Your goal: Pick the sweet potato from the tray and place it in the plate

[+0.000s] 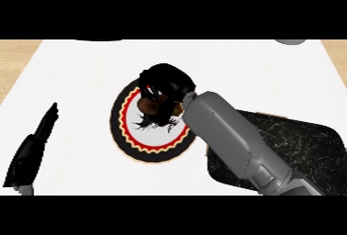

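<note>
We are reaching our black right hand [165, 83] over the round plate with its black rim and red-and-yellow zigzag band [136, 146], fingers curling around the brown sweet potato [150, 106], which is sitting above the plate's white centre; we cannot tell whether it is touching the plate. The dark, scratched rectangular tray [305, 142] is lying just right of the plate on the white surface [81, 73]. Our black left hand [32, 147] is resting open, fingers straight, near the left edge.

Right forearm [234, 137] spans tray [305, 142]; plate [125, 133] left side open
</note>
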### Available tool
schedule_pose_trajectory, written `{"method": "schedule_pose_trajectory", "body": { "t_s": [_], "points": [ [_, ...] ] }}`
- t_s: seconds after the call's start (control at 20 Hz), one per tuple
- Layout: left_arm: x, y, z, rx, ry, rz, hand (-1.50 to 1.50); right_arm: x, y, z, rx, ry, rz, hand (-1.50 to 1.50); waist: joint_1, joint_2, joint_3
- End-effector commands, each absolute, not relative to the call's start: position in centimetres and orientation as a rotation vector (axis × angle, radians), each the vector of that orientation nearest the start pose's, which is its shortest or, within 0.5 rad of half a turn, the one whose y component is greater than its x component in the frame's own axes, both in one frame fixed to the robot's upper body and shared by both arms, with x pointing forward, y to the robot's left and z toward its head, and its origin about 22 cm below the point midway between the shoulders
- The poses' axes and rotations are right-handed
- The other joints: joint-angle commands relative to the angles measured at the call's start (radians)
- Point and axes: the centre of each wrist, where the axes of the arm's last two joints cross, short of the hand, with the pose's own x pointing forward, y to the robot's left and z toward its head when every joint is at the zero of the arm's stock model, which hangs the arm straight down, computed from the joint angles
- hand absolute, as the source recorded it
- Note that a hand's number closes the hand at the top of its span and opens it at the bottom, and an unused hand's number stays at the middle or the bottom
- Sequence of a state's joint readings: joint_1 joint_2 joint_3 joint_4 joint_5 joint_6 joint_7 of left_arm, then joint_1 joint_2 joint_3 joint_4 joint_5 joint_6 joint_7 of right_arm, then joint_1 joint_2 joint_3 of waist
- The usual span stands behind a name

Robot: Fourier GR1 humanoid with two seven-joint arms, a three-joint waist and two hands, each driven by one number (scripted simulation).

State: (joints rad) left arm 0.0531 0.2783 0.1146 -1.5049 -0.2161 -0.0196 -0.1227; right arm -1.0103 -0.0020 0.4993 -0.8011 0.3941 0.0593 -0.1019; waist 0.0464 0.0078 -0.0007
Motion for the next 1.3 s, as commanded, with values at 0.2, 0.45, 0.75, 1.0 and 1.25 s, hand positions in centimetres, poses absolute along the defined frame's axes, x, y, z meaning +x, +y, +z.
{"method": "schedule_pose_trajectory", "body": {
  "t_s": [0.2,0.45,0.75,1.0,1.25],
  "points": [
    [24.5,32.3,0.8,0.432,-1.536,-0.344,0.0,37.5,-1.4,6.0,-0.161,-1.587,1.237,-1.5,0.019,0.005,0.0],
    [23.2,33.2,0.2,0.45,-1.546,-0.337,0.0,37.1,-1.3,6.0,-0.061,-1.727,1.051,-1.5,0.019,0.004,0.001],
    [22.8,32.9,-1.2,0.446,-1.536,-0.346,0.0,39.2,-2.5,8.3,0.0,-1.781,0.71,-1.5,-0.005,0.002,0.001],
    [22.3,33.5,-0.5,0.482,-1.533,-0.324,0.0,42.4,-7.9,8.5,0.015,-1.761,0.546,-1.5,-0.021,0.001,0.001],
    [22.7,31.8,-0.2,0.45,-1.547,-0.323,0.0,44.4,-13.6,8.7,0.165,-1.769,0.389,-1.5,-0.013,0.006,0.002]
  ]
}}
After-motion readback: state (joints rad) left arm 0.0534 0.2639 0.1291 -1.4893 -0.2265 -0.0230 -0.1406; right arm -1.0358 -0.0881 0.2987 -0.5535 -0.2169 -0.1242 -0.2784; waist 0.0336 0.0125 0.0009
